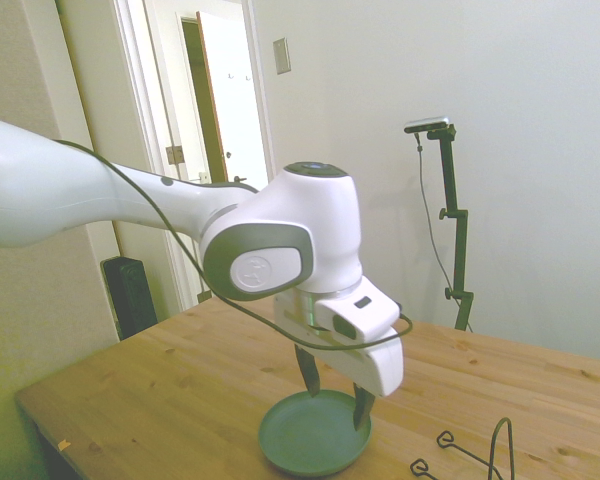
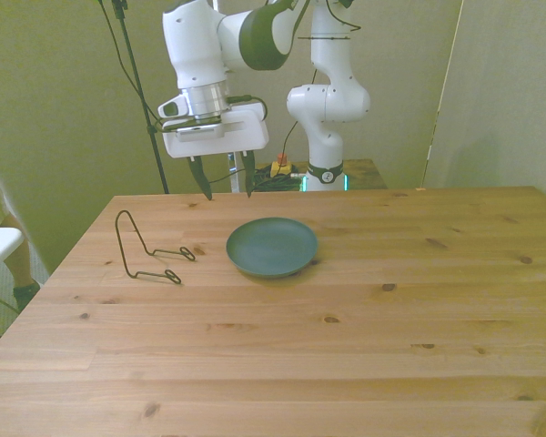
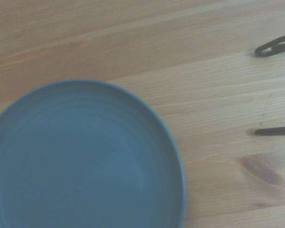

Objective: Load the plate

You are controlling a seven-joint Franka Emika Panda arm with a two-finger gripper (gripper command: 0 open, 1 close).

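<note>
The plate (image 2: 271, 247), a shallow grey-green disc with a low raised rim, lies flat on the wooden bench (image 2: 364, 309), toward the far half of the surface and a little to the front view's left of centre. Its dish carries nothing. The end effector (image 2: 227, 193) hangs in the air above the plate's rim on the front view's left, pointing straight down; its two dark fingers (image 2: 206, 180) are spread apart with a clear gap between them and grip nothing. In the side view the end effector (image 1: 334, 388) appears over the plate (image 1: 314, 433), the fingertips close above it; contact cannot be judged from that angle, while the front view shows the tips clear of the plate.

A thin black wire rack (image 2: 146, 248) stands on the bench to the front view's left of the plate, near it but not touching; its tall loop rises upright and its feet point toward the plate. Part of the rack (image 1: 470, 452) shows at the side view's lower edge. In the wrist view the plate (image 3: 80, 161) fills the lower left of the frame, with two dark rack ends (image 3: 274, 46) lying on the bare wood beside it.
</note>
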